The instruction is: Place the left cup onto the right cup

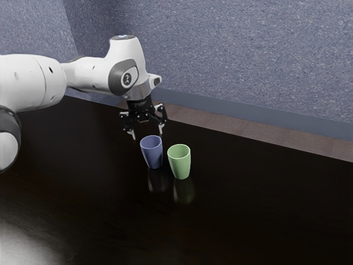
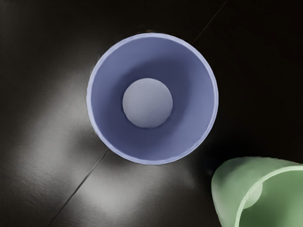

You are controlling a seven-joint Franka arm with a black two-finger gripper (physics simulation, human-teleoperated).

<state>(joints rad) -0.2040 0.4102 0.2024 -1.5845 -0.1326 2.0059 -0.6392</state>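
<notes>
A blue cup (image 1: 151, 152) stands upright on the dark table (image 1: 83, 210), mouth up. Just to the exterior view's right of it, nearly touching, stands an upright green cup (image 1: 179, 161). My gripper (image 1: 146, 131) hangs open a short way above the blue cup's rim, fingers pointing down with nothing between them. From the wrist view I look straight down into the blue cup (image 2: 152, 98), which lies directly under my hand, while the green cup (image 2: 258, 194) sits off to one side.
The table's far edge (image 1: 259, 132) runs behind the cups, with a grey-blue wall (image 1: 248, 49) beyond it. My white arm (image 1: 71, 77) reaches in from the exterior view's left. Bare dark tabletop surrounds both cups.
</notes>
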